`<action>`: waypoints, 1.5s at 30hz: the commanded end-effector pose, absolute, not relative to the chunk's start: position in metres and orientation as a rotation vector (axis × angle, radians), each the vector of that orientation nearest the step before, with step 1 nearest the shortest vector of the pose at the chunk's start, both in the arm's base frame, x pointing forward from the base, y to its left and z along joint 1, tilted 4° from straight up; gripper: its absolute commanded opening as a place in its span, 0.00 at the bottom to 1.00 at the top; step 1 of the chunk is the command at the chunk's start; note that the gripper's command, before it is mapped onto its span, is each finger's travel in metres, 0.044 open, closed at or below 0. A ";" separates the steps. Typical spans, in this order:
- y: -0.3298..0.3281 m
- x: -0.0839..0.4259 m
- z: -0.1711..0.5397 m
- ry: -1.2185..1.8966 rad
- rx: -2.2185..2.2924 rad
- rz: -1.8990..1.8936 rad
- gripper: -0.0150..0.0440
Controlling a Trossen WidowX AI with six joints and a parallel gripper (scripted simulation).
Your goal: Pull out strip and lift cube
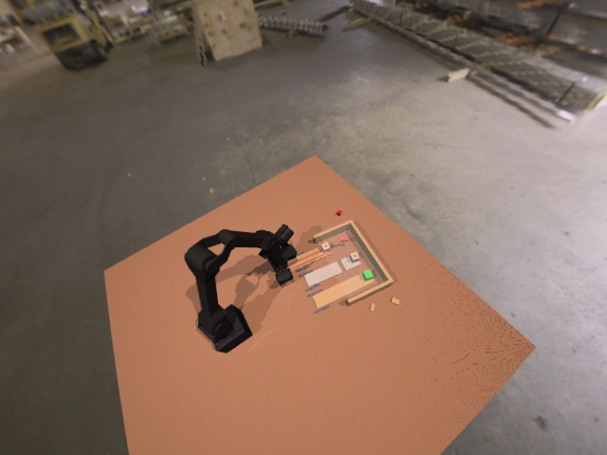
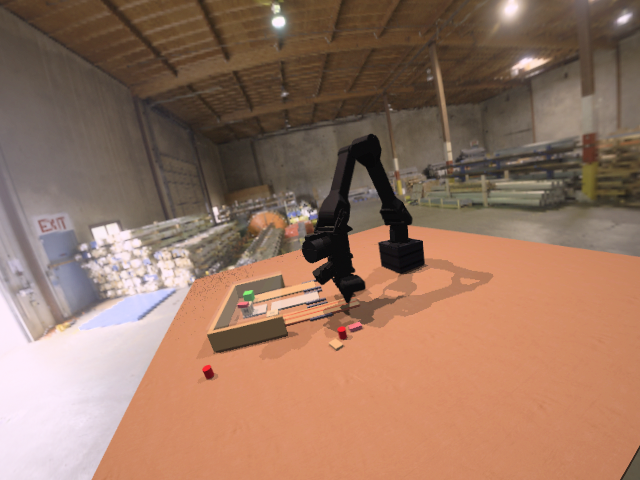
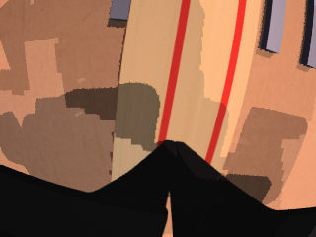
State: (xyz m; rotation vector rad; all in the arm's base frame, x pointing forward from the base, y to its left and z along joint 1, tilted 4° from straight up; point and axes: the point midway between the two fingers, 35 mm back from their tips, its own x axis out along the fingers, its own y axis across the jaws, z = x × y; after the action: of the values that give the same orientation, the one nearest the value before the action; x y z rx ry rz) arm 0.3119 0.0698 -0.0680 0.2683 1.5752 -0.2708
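Note:
My gripper is shut and empty, its tips down over the near part of the red-striped tan strip. Whether the tips touch it cannot be told. This strip looks unbroken where it shows and reaches out of the frame. A pale cube with a dark mark on top sits at its far end. The white strip has a gap before a separate white piece, with another marked pale cube on it. A plain tan strip leads to a green cube.
A wooden-walled frame surrounds the strips' far ends. Dark guide rails flank the strips. A pink block is inside the frame. Red cylinders, another pink block and a tan chip lie outside.

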 end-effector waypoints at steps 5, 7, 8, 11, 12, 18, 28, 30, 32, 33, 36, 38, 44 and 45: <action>0.075 0.292 -0.071 1.599 0.270 -0.274 0.25; 0.076 0.289 -0.071 1.600 0.270 -0.274 0.25; 0.077 0.288 -0.071 1.600 0.270 -0.274 0.25; 0.078 0.284 -0.071 1.600 0.270 -0.274 0.25; 0.079 0.282 -0.071 1.600 0.270 -0.274 0.25; 0.082 0.274 -0.071 1.601 0.270 -0.274 0.25; 0.087 0.261 -0.070 1.602 0.271 -0.274 0.25; 0.088 0.258 -0.070 1.602 0.271 -0.273 0.25; 0.089 0.256 -0.070 1.602 0.271 -0.273 0.25; 0.089 0.254 -0.070 1.602 0.271 -0.273 0.25; 0.091 0.251 -0.070 1.603 0.271 -0.273 0.25; 0.091 0.248 -0.070 1.603 0.271 -0.273 0.25; 0.094 0.240 -0.070 1.603 0.271 -0.273 0.25; 0.095 0.239 -0.069 1.604 0.271 -0.273 0.25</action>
State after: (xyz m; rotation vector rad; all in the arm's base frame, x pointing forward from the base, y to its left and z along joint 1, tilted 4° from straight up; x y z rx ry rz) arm 0.2526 0.0928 -0.0659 0.2719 1.5766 -0.2702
